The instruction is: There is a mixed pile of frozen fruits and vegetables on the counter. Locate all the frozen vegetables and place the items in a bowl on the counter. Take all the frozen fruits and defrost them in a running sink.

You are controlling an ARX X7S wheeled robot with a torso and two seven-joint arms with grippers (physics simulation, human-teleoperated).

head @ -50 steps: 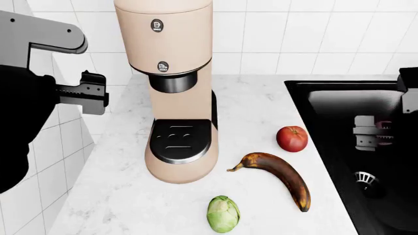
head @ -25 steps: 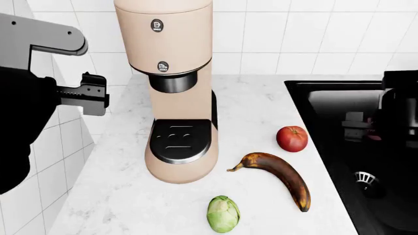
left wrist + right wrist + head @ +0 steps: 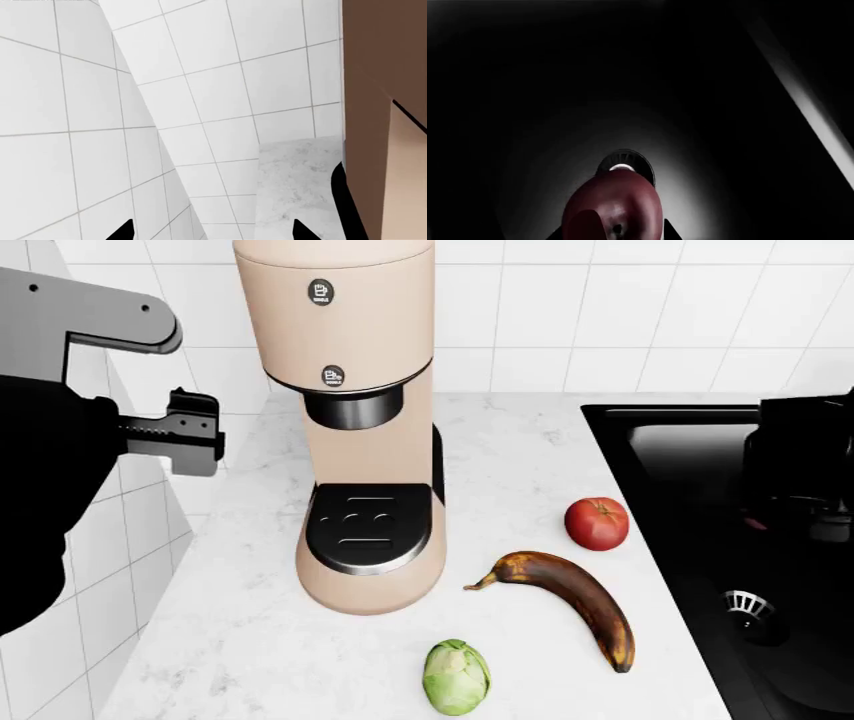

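A red round fruit (image 3: 597, 523), a browned banana (image 3: 574, 602) and a green leafy vegetable (image 3: 457, 676) lie on the marble counter (image 3: 240, 640). Over the black sink (image 3: 694, 455), my right gripper (image 3: 614, 235) is shut on a dark red fruit (image 3: 614, 210), which hangs above the drain (image 3: 635, 162). In the head view the right arm (image 3: 807, 465) covers most of that gripper. My left gripper (image 3: 212, 231) is open and empty, held up by the tiled side wall (image 3: 120, 540). No bowl is in view.
A tall tan coffee machine (image 3: 358, 420) stands on the counter between my left gripper (image 3: 194, 430) and the produce. The sink drain (image 3: 750, 605) shows below the right arm. A white tiled wall runs along the back.
The right arm has shifted and turned over the sink, so its dark body now hides the gripper in the head view. The left arm and the counter items have not moved.
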